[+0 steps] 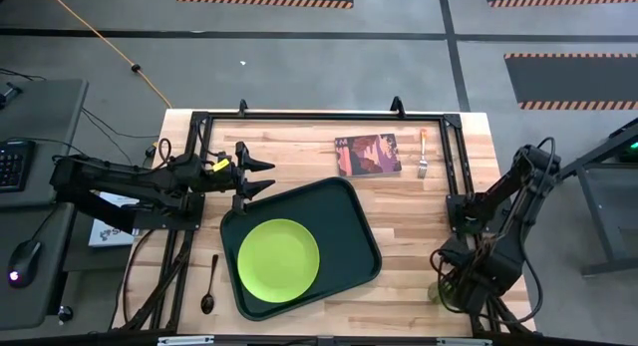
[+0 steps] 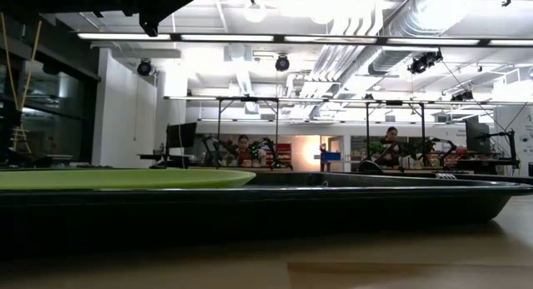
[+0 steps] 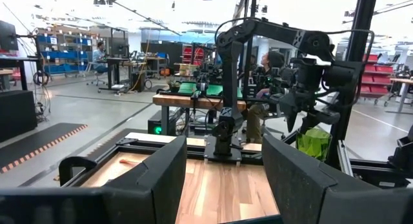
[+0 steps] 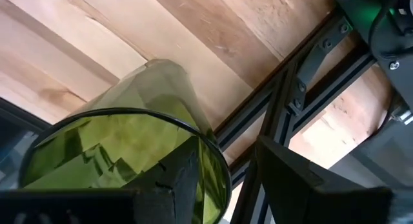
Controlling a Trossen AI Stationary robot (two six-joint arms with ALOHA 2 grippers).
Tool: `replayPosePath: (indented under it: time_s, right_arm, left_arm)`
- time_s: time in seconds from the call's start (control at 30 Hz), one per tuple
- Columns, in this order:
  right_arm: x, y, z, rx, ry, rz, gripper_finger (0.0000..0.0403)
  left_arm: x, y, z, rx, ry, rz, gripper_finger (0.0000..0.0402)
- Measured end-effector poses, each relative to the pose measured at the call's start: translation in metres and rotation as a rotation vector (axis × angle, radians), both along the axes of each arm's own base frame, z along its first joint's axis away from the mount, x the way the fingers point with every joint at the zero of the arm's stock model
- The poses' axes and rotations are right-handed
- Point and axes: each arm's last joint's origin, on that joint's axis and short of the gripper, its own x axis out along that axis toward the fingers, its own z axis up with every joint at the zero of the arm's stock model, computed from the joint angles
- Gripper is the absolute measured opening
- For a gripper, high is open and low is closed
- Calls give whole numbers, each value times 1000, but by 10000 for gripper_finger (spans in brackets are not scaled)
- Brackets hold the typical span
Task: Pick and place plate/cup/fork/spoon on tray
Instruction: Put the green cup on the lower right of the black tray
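Plate (image 1: 278, 254) lying in tray (image 1: 350, 208), right pincer (image 4: 222, 169) straddling cup (image 4: 122, 156) rim

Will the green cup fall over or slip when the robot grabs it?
Probably light: the cup looks like thin see-through plastic. Its smooth, shiny wall might slip in the right pincer, so a firm squeeze seems wise. It looks taller than wide, so a sideways bump could tip it.
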Motion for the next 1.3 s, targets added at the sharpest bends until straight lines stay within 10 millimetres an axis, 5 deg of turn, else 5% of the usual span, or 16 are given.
replayPosePath:
  time_s: [0.97, 1.3]
  right_arm:
    - [2, 2, -23, -46, 6, 1, 142]
    - [2, 2, -23, -42, 14, 35, 50]
  left_arm:
    - [0, 0, 0, 0, 0, 0, 193]
    - [0, 0, 0, 0, 0, 0, 193]
